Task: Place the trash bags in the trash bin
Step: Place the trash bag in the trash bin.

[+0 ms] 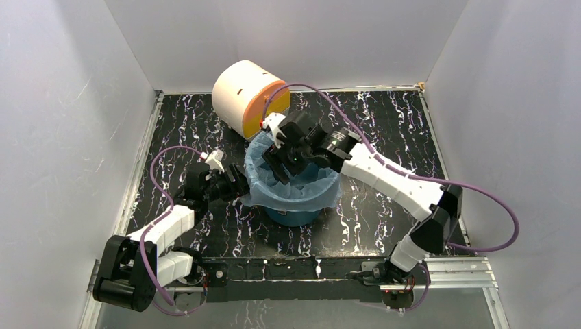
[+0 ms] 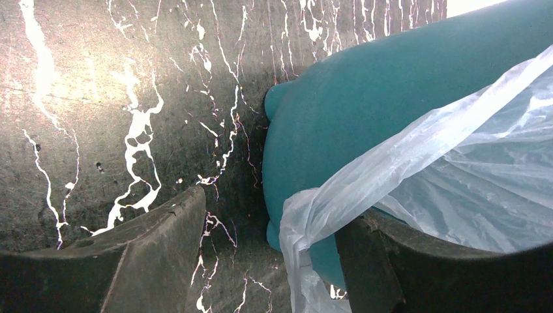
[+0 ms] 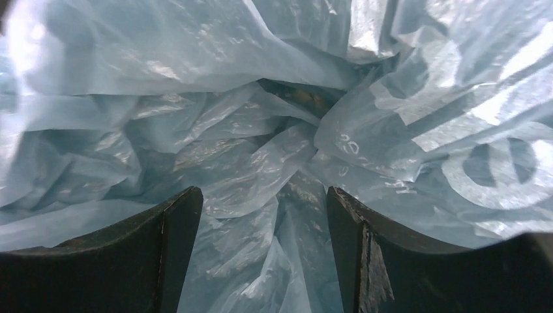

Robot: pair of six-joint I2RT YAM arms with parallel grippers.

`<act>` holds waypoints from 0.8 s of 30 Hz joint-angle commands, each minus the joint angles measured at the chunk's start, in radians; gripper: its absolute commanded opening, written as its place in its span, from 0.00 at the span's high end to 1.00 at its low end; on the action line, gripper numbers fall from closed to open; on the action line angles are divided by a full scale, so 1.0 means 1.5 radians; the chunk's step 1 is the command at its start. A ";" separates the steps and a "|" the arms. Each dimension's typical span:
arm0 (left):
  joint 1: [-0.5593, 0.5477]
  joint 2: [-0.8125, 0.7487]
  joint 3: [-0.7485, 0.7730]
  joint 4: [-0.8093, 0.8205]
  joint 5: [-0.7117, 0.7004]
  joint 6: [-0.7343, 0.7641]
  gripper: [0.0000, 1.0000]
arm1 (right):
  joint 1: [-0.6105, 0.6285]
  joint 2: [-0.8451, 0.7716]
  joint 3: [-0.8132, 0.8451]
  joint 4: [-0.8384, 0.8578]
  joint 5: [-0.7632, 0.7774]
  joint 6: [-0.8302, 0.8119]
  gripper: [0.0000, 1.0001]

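The teal trash bin (image 1: pixel 296 214) stands mid-table with the pale blue trash bag (image 1: pixel 301 190) spread inside it and folded out over its rim. My right gripper (image 1: pixel 282 164) reaches down into the bin's far side. In the right wrist view it (image 3: pixel 264 261) is open, with crinkled bag (image 3: pixel 248 163) and white lettering all around and loose plastic between the jaws. My left gripper (image 1: pixel 240 186) is at the bin's left rim. In the left wrist view it (image 2: pixel 267 261) is open, with the bin's wall (image 2: pixel 352 111) and the bag's hanging edge (image 2: pixel 306 222) between its fingers.
A cream and orange drum-shaped box (image 1: pixel 248 98) lies just behind the bin, close to my right wrist. Grey walls enclose the black marbled table (image 1: pixel 390 130) on three sides. Purple cables loop beside both arms.
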 commanded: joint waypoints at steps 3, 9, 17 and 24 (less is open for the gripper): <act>-0.003 -0.007 0.007 -0.003 -0.004 0.013 0.32 | 0.010 0.030 -0.013 -0.010 0.059 -0.028 0.20; -0.003 -0.006 0.005 -0.001 -0.003 0.012 0.34 | 0.009 0.059 -0.059 0.006 0.021 -0.042 0.20; -0.003 -0.006 0.005 -0.005 -0.005 0.011 0.34 | 0.010 0.079 -0.113 0.032 0.020 -0.027 0.20; -0.003 -0.003 0.009 -0.007 -0.004 0.012 0.35 | 0.010 0.097 -0.151 0.053 0.026 -0.028 0.19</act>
